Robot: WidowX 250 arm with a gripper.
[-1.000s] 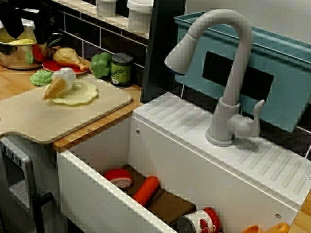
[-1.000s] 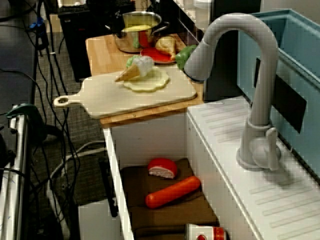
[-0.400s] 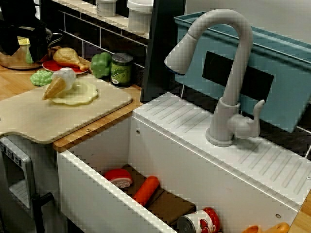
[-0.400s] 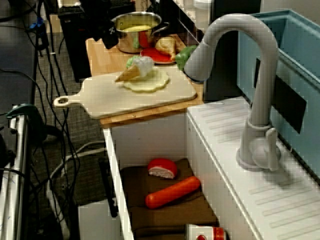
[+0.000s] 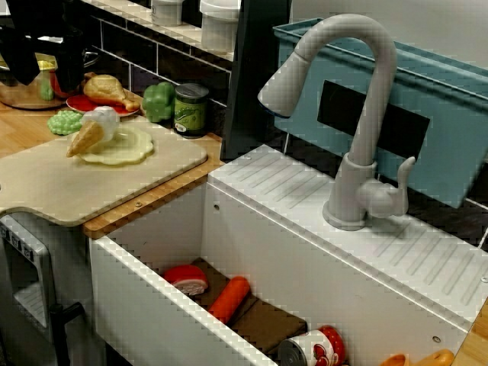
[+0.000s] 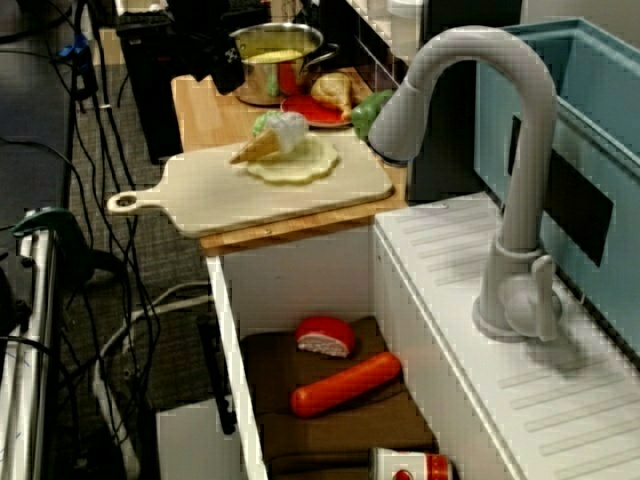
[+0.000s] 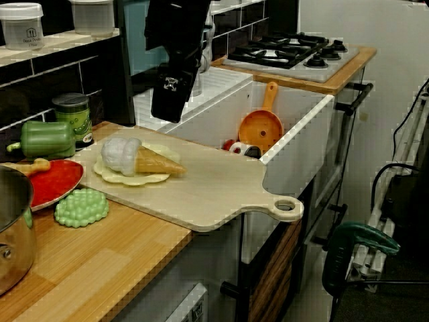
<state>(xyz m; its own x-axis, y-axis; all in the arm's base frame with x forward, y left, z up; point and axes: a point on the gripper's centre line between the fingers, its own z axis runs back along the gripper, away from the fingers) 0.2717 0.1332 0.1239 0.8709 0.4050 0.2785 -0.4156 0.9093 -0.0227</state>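
**Jaws spread beside the steel pot**

Jaws first: we see the gripper [image 5: 46,78] as two dark fingers standing well apart at the far end of the counter, with nothing held between them. In the view across the sink, the steel pot [image 5: 21,95] shows through the gap, just below and behind the fingertips. In the view along the counter, the gripper's dark bulk sits against the pot's left rim. We cannot tell whether it touches the metal.

The pot holds a yellow filling [image 6: 275,56]. Just beside it, a red plate [image 5: 80,105] carries a chicken drumstick [image 5: 107,89]. The cutting board [image 5: 46,187] bears a pale yellow disc [image 5: 128,149], and an ice cream cone [image 5: 91,133] lies on its side on that disc. A green bumpy piece [image 5: 65,122] lies on the counter between the board and the pot. A green pepper [image 5: 158,101] and a green can [image 5: 191,109] stand by the back wall.

The sink [image 5: 152,303] holds a red-rinded cheese wedge [image 5: 185,279] with an orange-red sausage [image 5: 229,299] beside it. A red-patterned can [image 5: 314,349] sits toward its right end. In the view from the counter's far end, we also see an orange strainer [image 7: 260,129] leaning inside the sink.
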